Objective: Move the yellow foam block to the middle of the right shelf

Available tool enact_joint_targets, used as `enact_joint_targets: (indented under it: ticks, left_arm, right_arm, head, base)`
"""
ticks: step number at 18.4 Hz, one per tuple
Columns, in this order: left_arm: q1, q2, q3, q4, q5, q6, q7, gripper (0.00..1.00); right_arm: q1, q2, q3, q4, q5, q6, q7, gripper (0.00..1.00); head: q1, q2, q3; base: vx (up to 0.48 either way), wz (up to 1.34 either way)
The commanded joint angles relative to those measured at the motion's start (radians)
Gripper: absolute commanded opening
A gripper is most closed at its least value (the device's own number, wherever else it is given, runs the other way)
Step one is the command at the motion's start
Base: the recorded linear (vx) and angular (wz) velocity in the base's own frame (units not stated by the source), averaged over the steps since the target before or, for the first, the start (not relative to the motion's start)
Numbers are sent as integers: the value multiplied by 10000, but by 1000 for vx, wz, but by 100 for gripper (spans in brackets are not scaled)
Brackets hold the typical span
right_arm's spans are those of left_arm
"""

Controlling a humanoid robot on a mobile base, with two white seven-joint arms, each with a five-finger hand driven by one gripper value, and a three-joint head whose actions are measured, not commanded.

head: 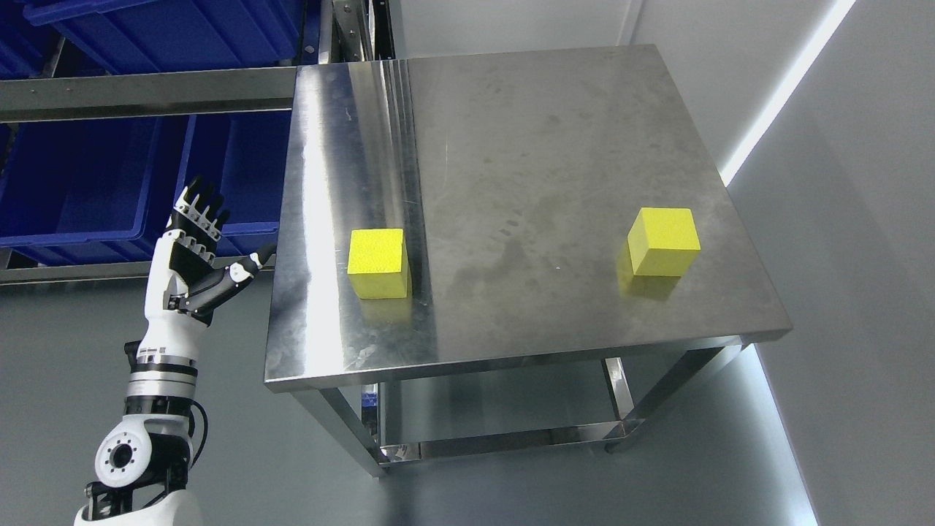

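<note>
Your left hand [196,248] is raised off the left edge of the bench [511,131], fingers [201,201] spread and released, holding nothing, thumb pointing toward the bench edge. Right hand isn't in view.

Step in hand, as I judge it: reach and grasp. Two yellow foam blocks sit on the steel top; the near-left block [378,261] is the closer one to your hand, so that is probably your target. The right block [663,240] sits well apart toward the right edge. Bring the hand over the bench lip first, then come down with thumb on one side face and fingers on the opposite face. Keep fingers open until they straddle it; foam is light and will likely skid on polished steel if you nudge it. Squeeze gently, as foam compresses.

Near-left block: bright yellow cube, fine textured faces, square to the bench edge, resting flat, near the left side beside a bright reflection streak. It casts a yellow reflection on the steel in front.

Blue bins [109,175] on a shelf rack [146,91] sit far left behind the hand. Right shelf is not visible, so you can't plan the drop yet.
</note>
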Motion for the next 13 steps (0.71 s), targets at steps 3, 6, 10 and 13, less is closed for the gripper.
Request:
enact_joint_targets:
  ticks: [3,6,10,13]
  left_arm:
    - [-151,414,-404,7,0,-563,-1674,99]
    - [-426,475,-941,7,0,-825,-3089,97]
    - [-1268,553,-1876,510,-824,-489,-3168,97]
    - [-1745,476,-2229,942,-1762,-14,-3199,97]
  right_arm:
    - [-31,-175,0,-175,0,-2,4,100]
    - [-31,-175,0,-175,0,-2,4,100]
    - [-16,-175,0,-175,-15,-2,4,100]
    - [-16,-175,0,-175,-15,-2,4,100]
  head:
    - [0,0,0]
    - [0,0,0]
    - [0,0,0]
    - [0,0,0]
  base:
    - [0,0]
    - [0,0]
    - [0,0]
    - [0,0]
